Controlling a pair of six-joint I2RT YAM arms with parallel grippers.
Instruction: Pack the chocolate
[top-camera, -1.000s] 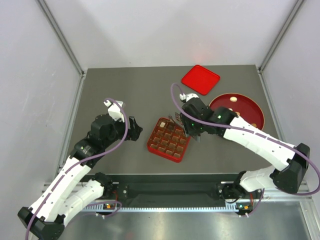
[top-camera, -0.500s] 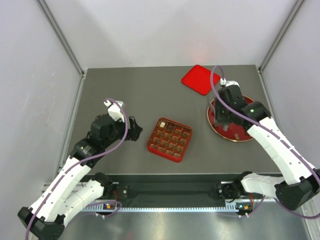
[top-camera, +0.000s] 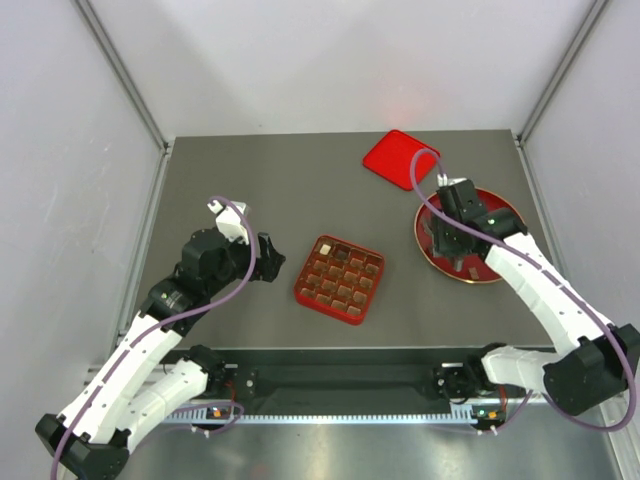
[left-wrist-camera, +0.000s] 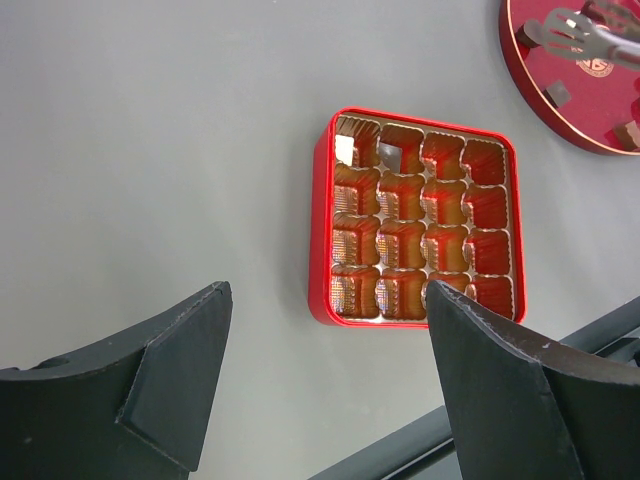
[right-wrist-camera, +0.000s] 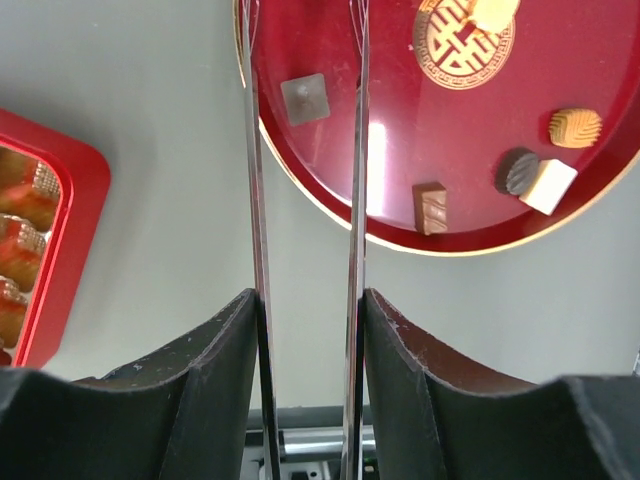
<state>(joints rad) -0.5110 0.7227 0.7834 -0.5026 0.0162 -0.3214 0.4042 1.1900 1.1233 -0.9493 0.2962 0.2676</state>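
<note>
Red tray (left-wrist-camera: 322, 200) looks mostly unfilled, with chocolate (right-wrist-camera: 305, 98) waiting on the round plate (right-wrist-camera: 480, 140) beneath the spread right claw (right-wrist-camera: 303, 30); the left claw (left-wrist-camera: 328, 300) gapes empty.

Chocolate (right-wrist-camera: 431, 208) on plate (right-wrist-camera: 400, 120), tray (left-wrist-camera: 322, 240) left, lid (top-camera: 400, 158) behind

This is a robotics lab test cell rather than a home or shop. A dark grey bench (top-camera: 260, 190) is boxed in by plain white panels (top-camera: 340, 60) along its left, far and right edges, with bare aluminium struts (top-camera: 122, 78) rising at its far corners. Along the near edge runs a metal rail (top-camera: 340, 417), and there stand two white-and-black robot arms, the left arm (top-camera: 130, 365) and the right arm (top-camera: 545, 290), with exposed purple cables (top-camera: 247, 262) and small lit indicator lights (top-camera: 213, 409) by their bases.
</note>
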